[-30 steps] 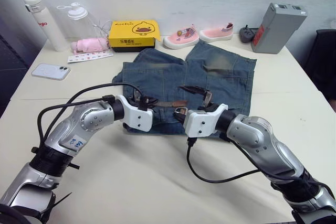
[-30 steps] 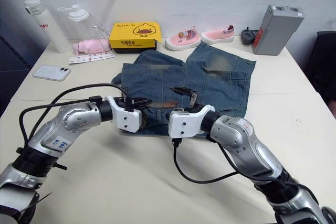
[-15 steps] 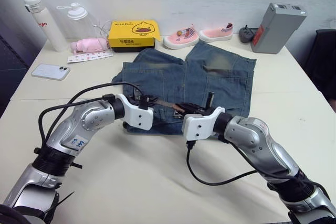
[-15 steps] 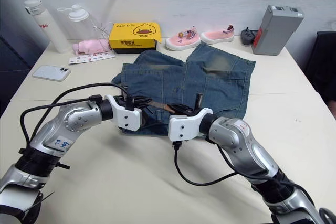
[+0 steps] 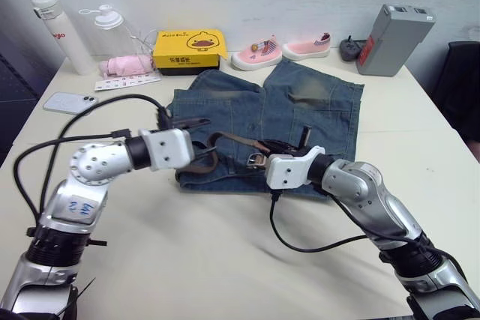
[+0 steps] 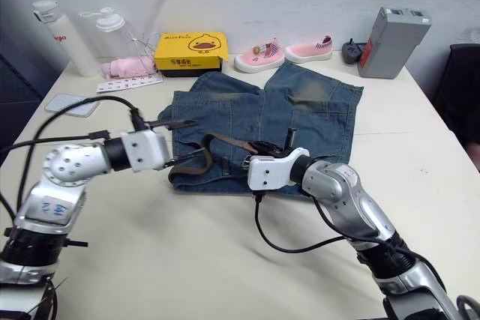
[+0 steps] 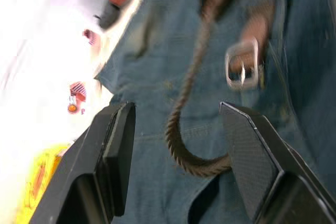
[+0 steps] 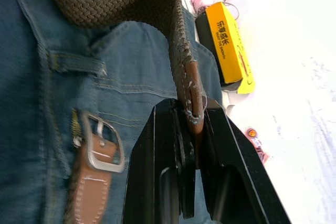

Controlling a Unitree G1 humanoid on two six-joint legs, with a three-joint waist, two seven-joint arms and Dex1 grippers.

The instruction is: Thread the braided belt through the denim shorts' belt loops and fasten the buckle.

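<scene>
The denim shorts [image 5: 289, 121] lie flat on the table [image 5: 225, 260], waistband toward its near edge. The right gripper [image 8: 190, 124] clamps the leather tip of the braided belt [image 8: 126, 1], which arches over the waistband. The silver buckle [image 8: 102, 142] rests on the denim just beside a belt loop [image 8: 73, 62]. The left gripper [image 7: 176, 129] hovers with fingers spread, empty, above the belt's curve.

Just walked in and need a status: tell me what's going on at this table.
The robot is working a braided belt onto denim shorts spread on the table. The right gripper is shut on the belt's leather tip, while the left gripper is open beside a loop of belt. The buckle lies unfastened on the waistband.
</scene>
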